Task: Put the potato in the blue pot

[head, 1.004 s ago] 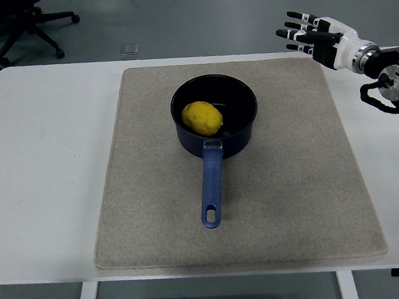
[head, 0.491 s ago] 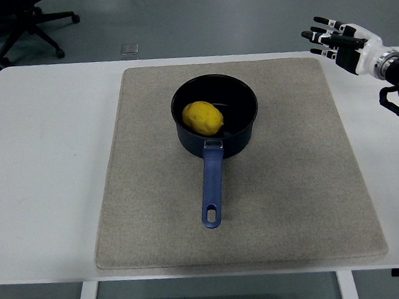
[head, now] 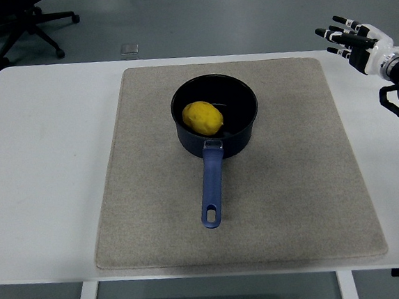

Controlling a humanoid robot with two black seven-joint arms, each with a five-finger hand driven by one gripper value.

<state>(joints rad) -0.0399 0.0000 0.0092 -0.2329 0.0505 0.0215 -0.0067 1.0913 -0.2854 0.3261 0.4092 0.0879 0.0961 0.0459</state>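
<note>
Right robot hand (head: 359,37) splayed, off-mat

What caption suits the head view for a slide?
Yellow potato inside blue pot on mat; right hand open at edge.

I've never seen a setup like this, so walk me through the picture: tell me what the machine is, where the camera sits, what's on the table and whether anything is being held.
The machine is a humanoid robot with two black arms ending in five-fingered hands. The picture comes from a camera high on the robot's side, looking forward and down over a white table; the table's near edge is at the bottom.

On the table lies a beige mat. On the mat stands a blue pot with its long handle pointing toward the robot. A yellow potato sits inside the pot, on its left side.

Only the right hand is visible, at the upper right edge, off the mat. Its fingers are spread and it holds nothing. The left arm is out of view. Part of an office chair shows on the floor beyond the table.
</note>
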